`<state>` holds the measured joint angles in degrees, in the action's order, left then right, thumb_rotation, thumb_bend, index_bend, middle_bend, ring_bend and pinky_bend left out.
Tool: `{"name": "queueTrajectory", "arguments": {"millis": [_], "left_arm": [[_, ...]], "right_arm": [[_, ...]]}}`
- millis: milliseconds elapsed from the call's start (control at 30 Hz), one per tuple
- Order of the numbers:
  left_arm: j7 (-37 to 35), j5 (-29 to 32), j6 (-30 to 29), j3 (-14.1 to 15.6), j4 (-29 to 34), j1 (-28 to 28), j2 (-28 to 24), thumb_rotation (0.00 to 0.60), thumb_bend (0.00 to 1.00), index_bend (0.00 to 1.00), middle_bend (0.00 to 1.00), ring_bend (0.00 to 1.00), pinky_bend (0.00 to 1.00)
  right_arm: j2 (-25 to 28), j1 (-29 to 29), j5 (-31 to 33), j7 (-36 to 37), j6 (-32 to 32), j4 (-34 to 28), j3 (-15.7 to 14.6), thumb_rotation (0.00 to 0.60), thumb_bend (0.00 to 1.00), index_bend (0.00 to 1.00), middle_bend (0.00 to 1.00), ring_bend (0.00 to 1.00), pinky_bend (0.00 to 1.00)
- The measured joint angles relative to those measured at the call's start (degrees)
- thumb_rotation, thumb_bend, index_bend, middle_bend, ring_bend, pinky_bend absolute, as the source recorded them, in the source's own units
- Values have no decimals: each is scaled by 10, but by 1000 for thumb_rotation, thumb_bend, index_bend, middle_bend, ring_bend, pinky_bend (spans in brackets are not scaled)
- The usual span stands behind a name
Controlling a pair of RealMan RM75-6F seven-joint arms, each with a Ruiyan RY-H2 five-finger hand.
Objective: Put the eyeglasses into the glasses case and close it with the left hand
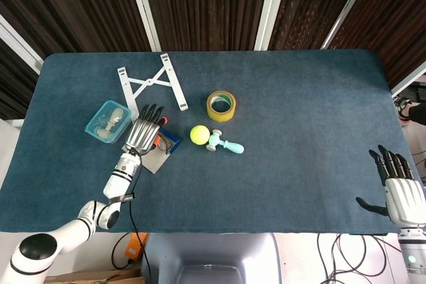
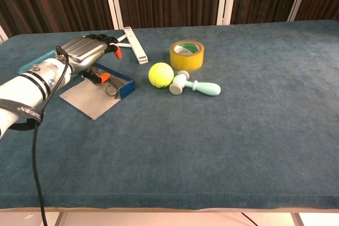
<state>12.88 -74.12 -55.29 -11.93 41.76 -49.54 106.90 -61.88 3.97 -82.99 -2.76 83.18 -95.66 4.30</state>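
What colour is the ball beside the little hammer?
Yellow-green; the ball shows best in the chest view.

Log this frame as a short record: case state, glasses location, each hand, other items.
case: glasses case open, lid flat on the table
glasses: eyeglasses lying in the blue tray of the case
left hand: above the case, fingers spread
right hand: open at the table's near right edge
others: tape roll, yellow ball, small mallet, white stand, plastic box

table point(image 1: 299, 98): blue cloth | on it: open glasses case point(image 2: 98, 95) | clear lidded box point(image 1: 106, 122) | white folding stand point(image 1: 150, 84) | yellow tape roll point(image 1: 221, 105) | tennis ball point(image 1: 199, 135) | teal toy hammer point(image 1: 225, 143)
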Motion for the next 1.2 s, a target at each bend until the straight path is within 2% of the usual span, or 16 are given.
{"name": "queueTrajectory", "arguments": {"millis": [233,333,467,600,767,900,1200], "left_arm": [[-20,-20,-56,11,119,38,-63,600,322,253,34,0,87],[-21,-33,-80,29,177,69,-106,600,301,253,23,0,93],[-4,-45,-98,59,209,103,-140,600,277,245,14,0,95],[17,-51,-102,73,204,116,-141,600,263,243,13,0,94],[24,-51,-98,79,162,123,-119,600,266,243,14,0,93],[21,-55,-92,85,131,128,-104,600,267,243,14,0,92],[0,-67,-83,92,104,135,-84,600,264,243,14,0,92]], "right_arm": [[1,-2,-7,3,5,-2,-4,600,103,0,0,0,0],[2,-3,-11,5,6,-2,-5,600,103,0,0,0,0],[2,-3,-18,5,5,-3,-9,600,103,0,0,0,0],[1,-2,-24,3,3,-4,-13,600,103,0,0,0,0],[2,0,-28,1,0,-5,-16,600,103,0,0,0,0],[1,2,-26,-1,-4,-4,-15,600,103,0,0,0,0],[-4,4,-25,-12,-8,-5,-16,600,103,0,0,0,0]]}}
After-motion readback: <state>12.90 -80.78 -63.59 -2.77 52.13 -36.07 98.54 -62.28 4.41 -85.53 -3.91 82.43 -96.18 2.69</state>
